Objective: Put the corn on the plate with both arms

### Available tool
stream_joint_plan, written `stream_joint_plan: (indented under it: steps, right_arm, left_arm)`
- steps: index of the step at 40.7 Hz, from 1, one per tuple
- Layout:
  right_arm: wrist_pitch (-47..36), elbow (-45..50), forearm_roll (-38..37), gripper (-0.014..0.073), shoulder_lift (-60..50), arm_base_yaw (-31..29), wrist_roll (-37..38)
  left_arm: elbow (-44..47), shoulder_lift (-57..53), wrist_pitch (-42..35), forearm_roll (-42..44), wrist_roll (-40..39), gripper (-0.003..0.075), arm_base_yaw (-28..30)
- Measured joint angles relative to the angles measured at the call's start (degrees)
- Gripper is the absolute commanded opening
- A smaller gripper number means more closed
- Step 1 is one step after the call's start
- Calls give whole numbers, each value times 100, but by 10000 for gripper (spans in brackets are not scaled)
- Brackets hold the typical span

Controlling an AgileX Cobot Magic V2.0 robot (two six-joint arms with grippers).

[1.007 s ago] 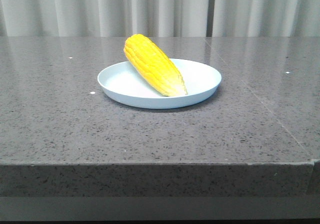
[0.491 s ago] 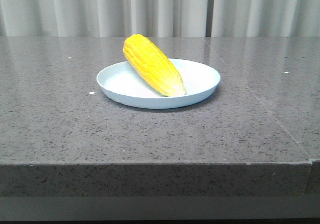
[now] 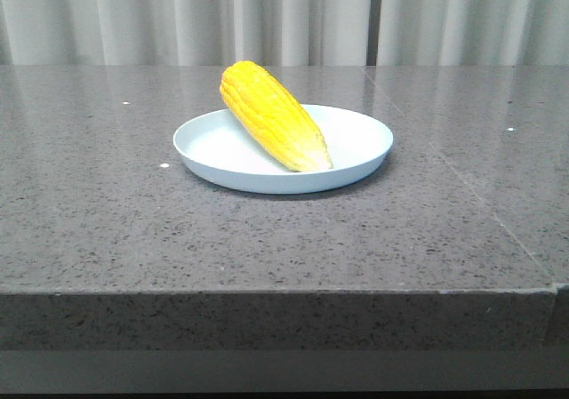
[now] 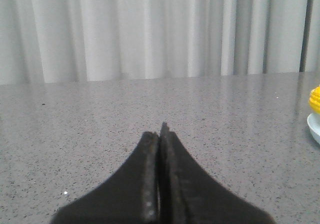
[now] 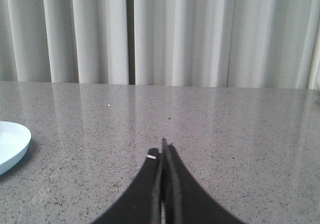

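Corn (image 3: 271, 115): yellow cob lying aslant across the plate (image 3: 356, 141), thick end resting on the far left rim, paler tip toward the near middle. Plate: pale, round, shallow, on grey speckled desk (image 3: 98, 212). Pleated curtain (image 3: 178, 17) behind.

No text, label, brand, number or sign can be read in any view.
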Motion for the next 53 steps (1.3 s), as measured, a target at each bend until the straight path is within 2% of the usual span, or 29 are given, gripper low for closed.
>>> stream_joint_plan:
  steps: [18, 53]
  right_arm:
    - [57, 0, 287, -67, 0, 0, -36]
    - [220, 0, 364, -67, 0, 6, -298]
  left_arm:
    - [0, 0, 0, 0, 0, -20, 0]
    - [0, 0, -31, -5, 0, -20, 0]
